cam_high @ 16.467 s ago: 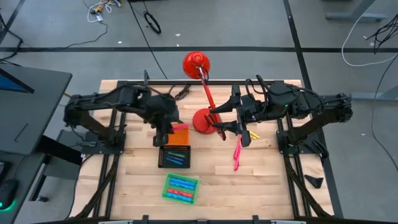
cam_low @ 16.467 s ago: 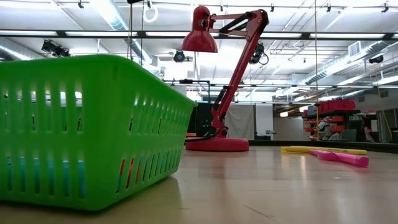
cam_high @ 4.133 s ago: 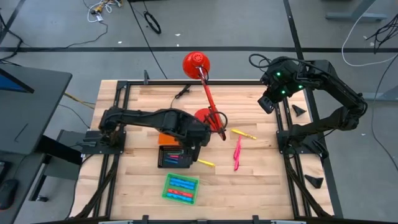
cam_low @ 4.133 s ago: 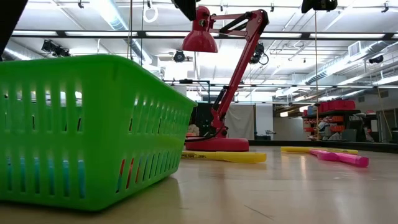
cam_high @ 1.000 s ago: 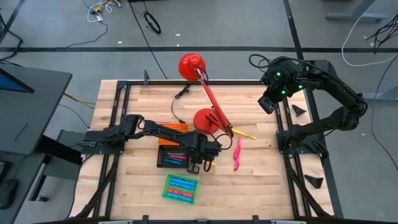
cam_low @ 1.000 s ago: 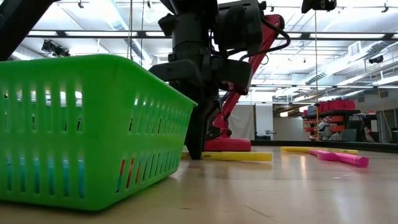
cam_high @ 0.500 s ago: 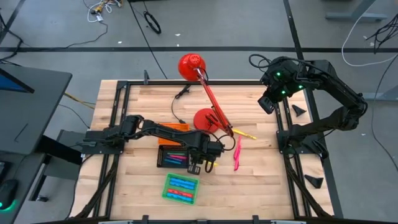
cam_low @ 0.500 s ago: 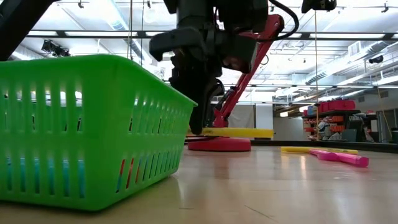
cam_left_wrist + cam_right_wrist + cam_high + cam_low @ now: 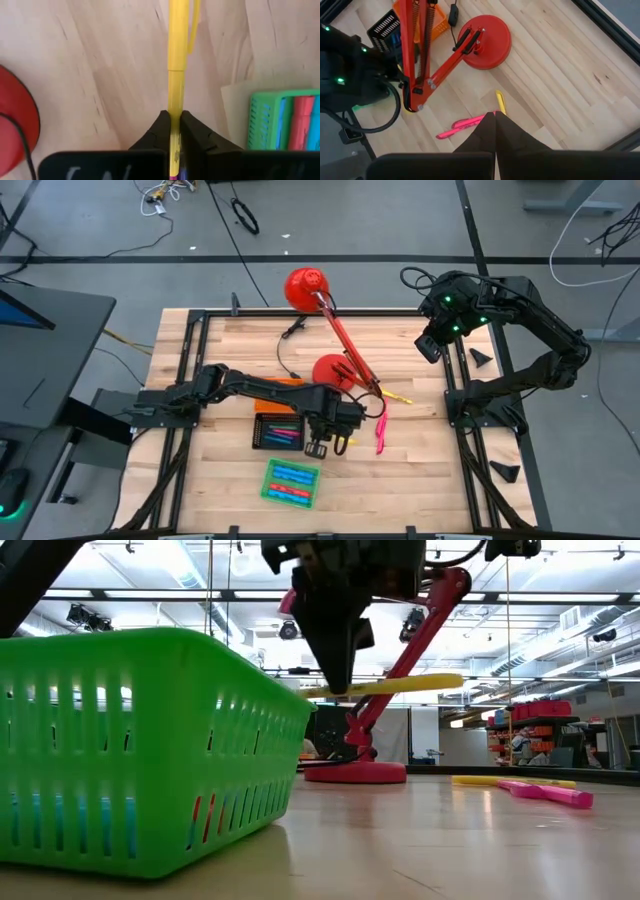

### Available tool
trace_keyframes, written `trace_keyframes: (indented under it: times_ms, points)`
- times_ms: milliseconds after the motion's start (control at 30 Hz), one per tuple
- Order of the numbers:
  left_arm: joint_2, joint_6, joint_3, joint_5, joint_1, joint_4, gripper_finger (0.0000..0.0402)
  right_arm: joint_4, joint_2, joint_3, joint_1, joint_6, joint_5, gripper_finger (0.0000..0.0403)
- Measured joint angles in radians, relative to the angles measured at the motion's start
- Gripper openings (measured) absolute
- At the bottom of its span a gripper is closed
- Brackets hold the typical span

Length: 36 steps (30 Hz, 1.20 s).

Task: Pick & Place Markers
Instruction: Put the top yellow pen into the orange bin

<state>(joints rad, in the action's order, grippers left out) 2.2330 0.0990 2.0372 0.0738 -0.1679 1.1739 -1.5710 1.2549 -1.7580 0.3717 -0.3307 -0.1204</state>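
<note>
Your left claw (image 9: 174, 120) is clamped shut on the yellow marker (image 9: 176, 60), which sticks straight out ahead of its fingertips, lifted clear above the table (image 9: 100, 75).

Setting: robotics lab or workshop, probably a large open hall. Evidence: wooden table (image 9: 420, 470) in a black metal frame on grey concrete floor (image 9: 100, 220), loose cables (image 9: 243, 215) trailing; low view shows exposed ceiling with strip lights (image 9: 190, 565) and ducting (image 9: 590, 625).
</note>
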Motion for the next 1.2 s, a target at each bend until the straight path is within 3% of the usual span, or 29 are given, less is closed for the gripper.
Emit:
trace_keyframes:
  times_ms: [967,1200]
  points:
    - [-0.048,0.11,0.032,-0.001,0.035,0.185,0.0022,0.0,0.0,0.0,0.0,-0.03,0.0,0.0]
    - [-0.136,0.133,-0.04,0.002,0.092,0.155,0.0022,0.003,0.0,0.0,0.0,-0.03,0.0,0.0]
